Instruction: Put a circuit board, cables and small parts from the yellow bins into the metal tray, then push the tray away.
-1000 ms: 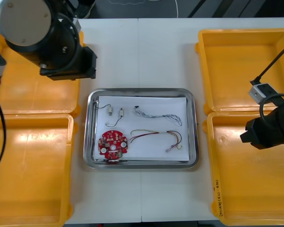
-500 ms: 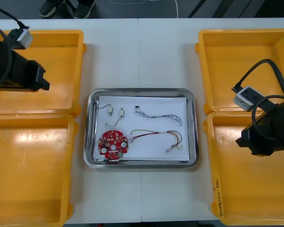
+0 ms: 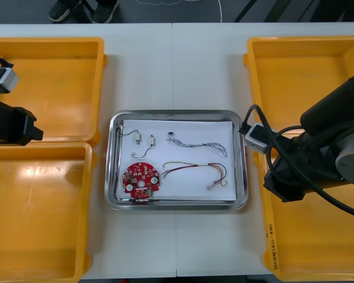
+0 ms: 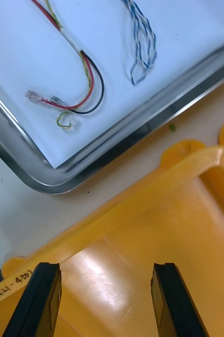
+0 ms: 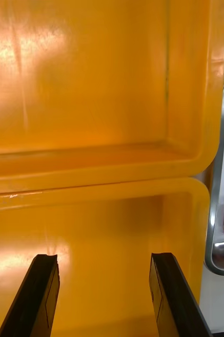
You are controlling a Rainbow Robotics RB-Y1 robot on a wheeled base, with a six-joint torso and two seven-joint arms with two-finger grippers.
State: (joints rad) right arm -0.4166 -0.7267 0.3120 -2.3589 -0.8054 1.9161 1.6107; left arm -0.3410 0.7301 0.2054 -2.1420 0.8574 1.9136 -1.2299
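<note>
- Metal tray [image 3: 177,206] sat mid-table, shiny rounded rim, white inside; bare table [image 3: 177,65] beyond its far edge.
- Right gripper [image 4: 105,303] gaped wide over a yellow bin [image 4: 159,247] by the tray's corner.
- Left gripper [image 5: 104,297] wide, over left bins [image 5: 91,79].

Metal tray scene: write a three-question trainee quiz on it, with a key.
1. True or false: the round red circuit board lies inside the metal tray.
2. The right pincer hovers over: A) the tray's white inside; B) the near right yellow bin; C) bare table.
3. Fill in: the left pincer, over the near left yellow bin, has its fingers ____.
Key: 1 true; 2 B; 3 open.
</note>
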